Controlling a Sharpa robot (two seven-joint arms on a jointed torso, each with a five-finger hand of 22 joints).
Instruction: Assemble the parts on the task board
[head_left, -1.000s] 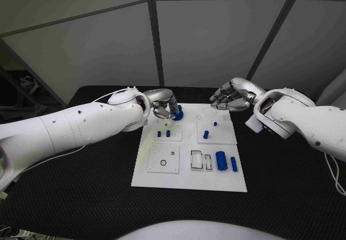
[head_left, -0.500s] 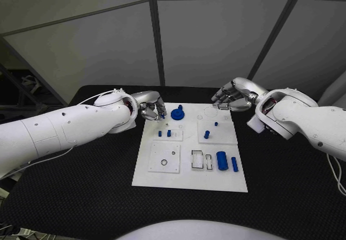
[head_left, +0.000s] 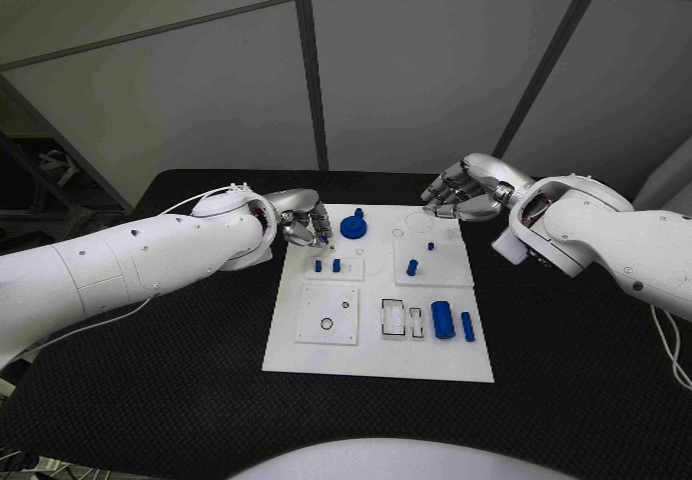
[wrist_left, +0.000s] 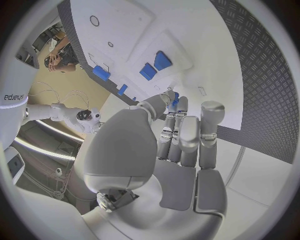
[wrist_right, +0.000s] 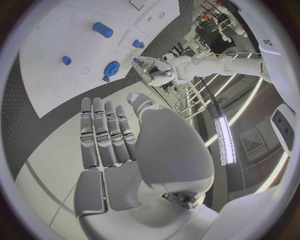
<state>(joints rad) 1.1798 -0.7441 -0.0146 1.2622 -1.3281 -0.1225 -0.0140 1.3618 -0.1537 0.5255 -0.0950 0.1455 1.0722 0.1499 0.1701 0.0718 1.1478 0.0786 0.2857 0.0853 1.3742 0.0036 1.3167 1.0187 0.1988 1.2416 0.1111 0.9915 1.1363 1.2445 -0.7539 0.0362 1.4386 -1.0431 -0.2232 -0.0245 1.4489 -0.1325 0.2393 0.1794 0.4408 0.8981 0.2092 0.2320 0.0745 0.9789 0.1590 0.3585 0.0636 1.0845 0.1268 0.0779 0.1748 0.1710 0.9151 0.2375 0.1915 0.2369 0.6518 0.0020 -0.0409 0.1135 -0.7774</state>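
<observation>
The white task board (head_left: 378, 345) lies in the middle of the black table. A round blue part with a knob (head_left: 353, 228) stands near its far left corner. Just left of that part hovers my left hand (head_left: 306, 226), holding a small blue piece; its fingers (wrist_left: 187, 135) are curled down into a pinch. Two small blue pieces (head_left: 329, 266) and a blue peg (head_left: 413, 268) stand mid-board. A thick blue cylinder (head_left: 443, 320) and a slim one (head_left: 467, 327) lie at the right. My right hand (head_left: 462, 196) hangs over the far right corner, fingers (wrist_right: 103, 130) flat and empty. The round part (wrist_right: 112, 69) also appears in the right wrist view.
Square white inset plates (head_left: 327, 316) with small holes and two rectangular slots (head_left: 394, 319) sit on the near half of the board. Black table surface (head_left: 173, 380) surrounds the board on all sides. Grey wall panels stand behind the table.
My left hand has carried a small blue piece away from the round blue part, which now stands free on the board, and has drawn back a little to the left. The right hand has barely moved.
</observation>
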